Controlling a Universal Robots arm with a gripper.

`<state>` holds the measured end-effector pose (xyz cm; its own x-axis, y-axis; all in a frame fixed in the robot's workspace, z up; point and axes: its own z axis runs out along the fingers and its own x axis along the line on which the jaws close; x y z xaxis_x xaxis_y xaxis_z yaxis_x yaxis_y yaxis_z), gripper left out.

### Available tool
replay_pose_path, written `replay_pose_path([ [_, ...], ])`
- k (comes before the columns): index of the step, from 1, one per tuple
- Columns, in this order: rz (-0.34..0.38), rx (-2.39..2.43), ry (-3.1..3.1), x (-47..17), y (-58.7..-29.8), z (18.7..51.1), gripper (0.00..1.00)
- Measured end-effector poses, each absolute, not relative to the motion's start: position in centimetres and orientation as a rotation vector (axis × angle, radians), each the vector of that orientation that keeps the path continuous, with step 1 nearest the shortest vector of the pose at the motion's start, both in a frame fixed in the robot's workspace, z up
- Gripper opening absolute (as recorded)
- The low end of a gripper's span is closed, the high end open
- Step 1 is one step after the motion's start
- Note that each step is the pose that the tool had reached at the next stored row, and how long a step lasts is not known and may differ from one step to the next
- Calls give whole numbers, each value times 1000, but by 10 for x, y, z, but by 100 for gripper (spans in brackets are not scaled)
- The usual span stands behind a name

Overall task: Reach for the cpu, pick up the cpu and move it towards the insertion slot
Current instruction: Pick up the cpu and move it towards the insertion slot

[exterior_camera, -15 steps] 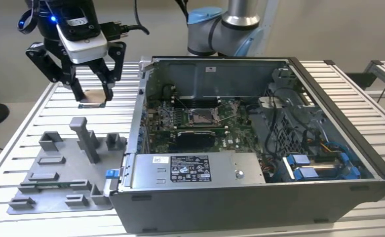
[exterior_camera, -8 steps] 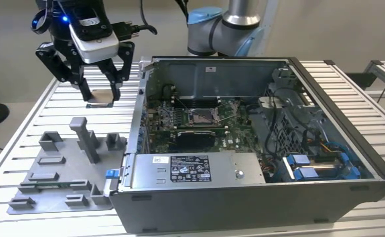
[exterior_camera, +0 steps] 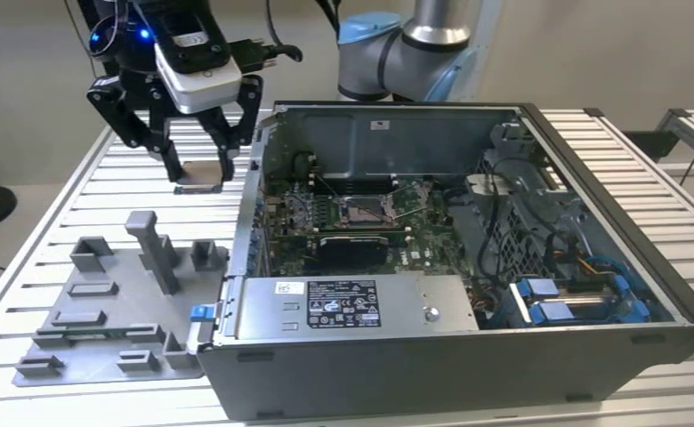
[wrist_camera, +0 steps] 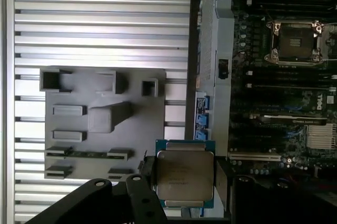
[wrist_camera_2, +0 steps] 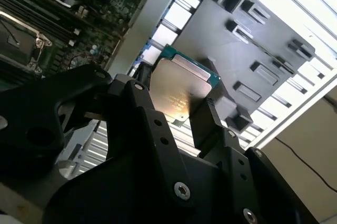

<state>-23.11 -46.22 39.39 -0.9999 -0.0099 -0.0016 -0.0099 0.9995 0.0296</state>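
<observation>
exterior view: the black gripper (exterior_camera: 200,169) hangs in the air beside the computer case (exterior_camera: 466,356), on the exterior view's left of its metal wall. its jaws are closed onto the cpu (exterior_camera: 200,172), one finger on each side, so the small flat square is lifted off the table (exterior_camera: 109,178).

in both wrist views the cpu (wrist_camera: 184,176) has a pale, smooth, shiny metal face with a thin blue-green edge around it. in the second wrist view the black fingers (wrist_camera_2: 202,124) press against its sides.

the insertion slot (exterior_camera: 365,209) sits inside the computer case, well apart from the cpu. it is a square silver metal frame with a dark middle, and green board lies around it.

a flat grey plastic tray (exterior_camera: 109,320) with blocks and one tall post lies on the table just beside the computer case. the table is made of long silver ribbed bars.
</observation>
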Motion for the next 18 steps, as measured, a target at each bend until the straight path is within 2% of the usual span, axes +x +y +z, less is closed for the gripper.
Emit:
replay_pose_path([
  [18, 47, -16, 3140, -172, -462, 394, 0],
])
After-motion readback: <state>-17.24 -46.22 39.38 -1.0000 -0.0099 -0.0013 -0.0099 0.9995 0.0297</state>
